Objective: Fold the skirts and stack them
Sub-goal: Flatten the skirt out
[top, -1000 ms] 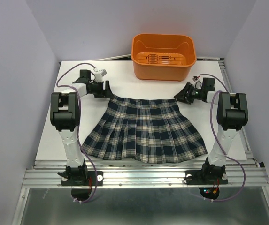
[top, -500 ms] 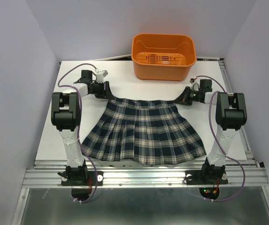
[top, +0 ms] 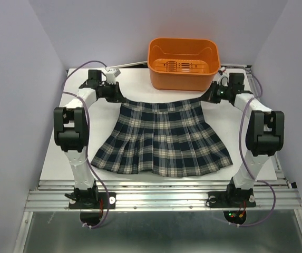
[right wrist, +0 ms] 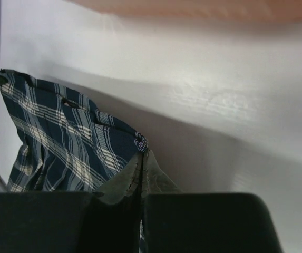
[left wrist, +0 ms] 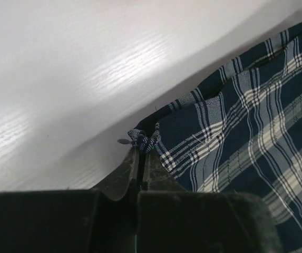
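One navy-and-white plaid skirt (top: 161,137) lies spread on the white table, flared hem toward the arm bases, waistband stretched taut at the far side. My left gripper (top: 120,100) is shut on the waistband's left corner (left wrist: 143,139), which pokes out past the fingertips. My right gripper (top: 202,99) is shut on the waistband's right corner (right wrist: 140,142). In the right wrist view the skirt (right wrist: 56,137) hangs away to the left, lifted slightly off the table.
An orange plastic basket (top: 183,64) stands at the table's far edge, just behind the waistband and between the two grippers. Purple cables loop off both arms. White table (top: 56,153) shows on either side of the skirt.
Both grippers closed on the waistband corners and pulled them away from the bases and upward. The waistband is now taut and nearer the basket, and the whole skirt slid with it.
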Controlling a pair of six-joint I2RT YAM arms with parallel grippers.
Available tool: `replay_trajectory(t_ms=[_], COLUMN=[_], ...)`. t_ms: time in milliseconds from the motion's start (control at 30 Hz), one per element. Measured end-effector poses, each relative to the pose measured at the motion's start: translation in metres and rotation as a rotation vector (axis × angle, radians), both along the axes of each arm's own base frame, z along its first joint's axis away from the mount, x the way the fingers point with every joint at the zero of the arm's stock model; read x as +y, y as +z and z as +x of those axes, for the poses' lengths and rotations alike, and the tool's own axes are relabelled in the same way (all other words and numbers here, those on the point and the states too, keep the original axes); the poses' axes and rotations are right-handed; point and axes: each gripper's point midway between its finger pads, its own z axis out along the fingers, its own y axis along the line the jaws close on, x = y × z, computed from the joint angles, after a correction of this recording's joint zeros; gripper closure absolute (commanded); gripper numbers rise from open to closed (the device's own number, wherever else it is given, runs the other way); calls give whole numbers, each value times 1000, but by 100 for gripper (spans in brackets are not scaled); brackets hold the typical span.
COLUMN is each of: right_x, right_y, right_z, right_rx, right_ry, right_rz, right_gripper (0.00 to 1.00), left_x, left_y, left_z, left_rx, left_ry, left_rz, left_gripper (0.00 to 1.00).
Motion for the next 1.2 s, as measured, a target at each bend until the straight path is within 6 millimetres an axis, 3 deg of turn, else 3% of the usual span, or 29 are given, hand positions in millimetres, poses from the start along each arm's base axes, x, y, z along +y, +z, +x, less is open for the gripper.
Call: replay_trajectory(t_ms=[33, 67, 133, 333, 433, 500, 633, 700, 767, 833, 967, 1067, 1200], right_x=[0, -3, -5, -16, -24, -26, -26, -22, -12, 2, 19, 16, -1], right_y=[16, 52, 88, 185, 238, 267, 339, 360, 373, 373, 358, 347, 349], right_z=[6, 16, 23, 18, 6, -6, -34, -42, -48, -51, -46, -42, -41], right_rx=[-41, -132, -220, -462, -591, -660, -826, -873, -895, -889, -844, -819, -842], right_ry=[0, -6, -16, -63, -111, -134, -164, -161, -134, -95, -47, -64, -131], right_rz=[-7, -24, -42, -121, -171, -186, -176, -145, -95, -57, -33, -78, -176], right_gripper=[99, 99, 99, 99, 99, 99, 99, 99, 99, 99, 99, 99, 99], left_x=[-1, -2, -4, -3, -3, -5, -21, -40, -63, -89, -133, -130, -92], left_y=[11, 36, 71, 189, 252, 302, 369, 391, 400, 399, 373, 353, 346], left_z=[2, 6, 10, -7, -29, -53, -97, -120, -135, -143, -143, -125, -98], left_rx=[-22, -76, -155, -439, -624, -776, -988, -1060, -1089, -1085, -981, -902, -857], left_ry=[-2, -7, -15, -25, -20, -25, -59, -107, -170, -227, -317, -276, -146], left_rz=[-3, -7, -15, -14, -16, -26, -41, -68, -101, -133, -174, -149, -102], left_gripper=[100, 100, 100, 100, 100, 100, 100, 100, 100, 100, 100, 100, 100])
